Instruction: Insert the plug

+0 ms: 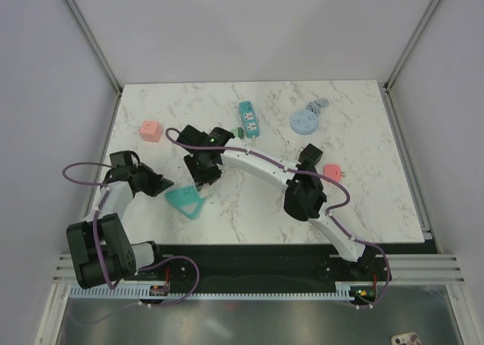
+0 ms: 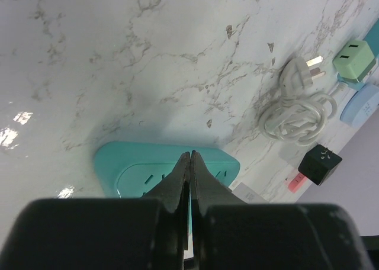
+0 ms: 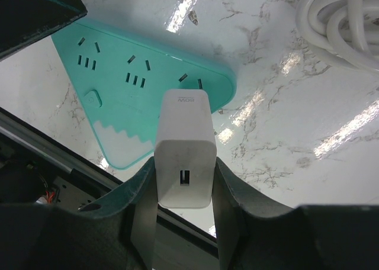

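Observation:
A white charger plug (image 3: 185,145) sits between the fingers of my right gripper (image 3: 185,163), which is shut on it. Its front end reaches over the near corner of the teal triangular power strip (image 3: 136,74); its prongs are hidden. In the top view the right gripper (image 1: 203,178) hangs just above the strip (image 1: 187,201). My left gripper (image 2: 190,156) is shut on nothing, its tips just behind the strip's left corner. It stands at the strip's left side (image 1: 160,184).
A coiled white cable with plug (image 2: 296,113), a green adapter (image 2: 354,58) and a black cube (image 2: 320,162) lie beyond the strip. Further back are a pink cube (image 1: 150,131), a teal bar strip (image 1: 248,119), a round blue strip (image 1: 305,119) and a pink adapter (image 1: 331,171).

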### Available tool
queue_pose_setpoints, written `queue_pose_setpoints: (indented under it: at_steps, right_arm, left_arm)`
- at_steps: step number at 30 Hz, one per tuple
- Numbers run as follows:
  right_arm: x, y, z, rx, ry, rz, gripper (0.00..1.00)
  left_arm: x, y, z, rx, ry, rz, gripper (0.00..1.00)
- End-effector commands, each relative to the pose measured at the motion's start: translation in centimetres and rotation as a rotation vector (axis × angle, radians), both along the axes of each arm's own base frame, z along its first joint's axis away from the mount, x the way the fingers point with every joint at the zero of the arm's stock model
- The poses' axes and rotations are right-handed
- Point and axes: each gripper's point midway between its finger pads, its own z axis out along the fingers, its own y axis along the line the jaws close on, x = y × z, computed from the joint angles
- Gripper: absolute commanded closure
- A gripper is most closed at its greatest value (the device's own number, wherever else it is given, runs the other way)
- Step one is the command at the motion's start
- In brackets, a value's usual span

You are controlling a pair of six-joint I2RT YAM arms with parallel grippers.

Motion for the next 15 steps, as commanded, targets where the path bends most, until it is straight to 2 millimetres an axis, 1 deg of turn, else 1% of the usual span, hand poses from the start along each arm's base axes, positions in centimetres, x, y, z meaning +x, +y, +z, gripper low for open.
queue_pose_setpoints:
  at_steps: [1, 3, 5, 9, 11, 12, 13, 15]
  right_arm:
    - [-1.4, -1.7, -0.2, -0.075, 0.035, 0.016, 1.00]
    - [-1.6, -1.9, -0.7, -0.092, 0.040, 0.025, 1.00]
    - [-1.5, -2.0, -0.7, -0.098, 0.039, 0.026, 1.00]
    - [-1.3, -1.9, -1.2, -0.107, 0.035, 0.029, 1.00]
    - [-1.1, -1.4, -1.3, -0.097, 0.034, 0.039, 1.00]
    - [-1.2, -1.4, -1.6, -0.101, 0.040, 0.040, 1.00]
    - [-1.0, -1.0, -1.3, -0.085, 0.031, 0.042, 1.00]
    - [-0.8, -0.6, -1.1, -0.069, 0.021, 0.045, 1.00]
  left_arm:
    - [-1.0, 1.0, -0.1, 0.071, 0.003, 0.015, 0.98]
    - [-1.3, 0.7, 0.0, 0.053, 0.000, 0.014, 0.98]
    - [-1.8, 0.3, -0.6, 0.042, 0.018, 0.008, 0.98]
    - [-2.8, 0.7, -1.7, 0.059, 0.063, 0.032, 0.98]
    - [-3.3, 0.5, -2.3, 0.051, 0.087, 0.044, 0.98]
    - [-3.3, 0.4, -2.3, 0.044, 0.087, 0.045, 0.98]
    - [-3.6, 0.2, -2.6, 0.035, 0.099, 0.045, 0.98]
    - [-3.6, -0.1, -2.6, 0.014, 0.092, 0.043, 0.98]
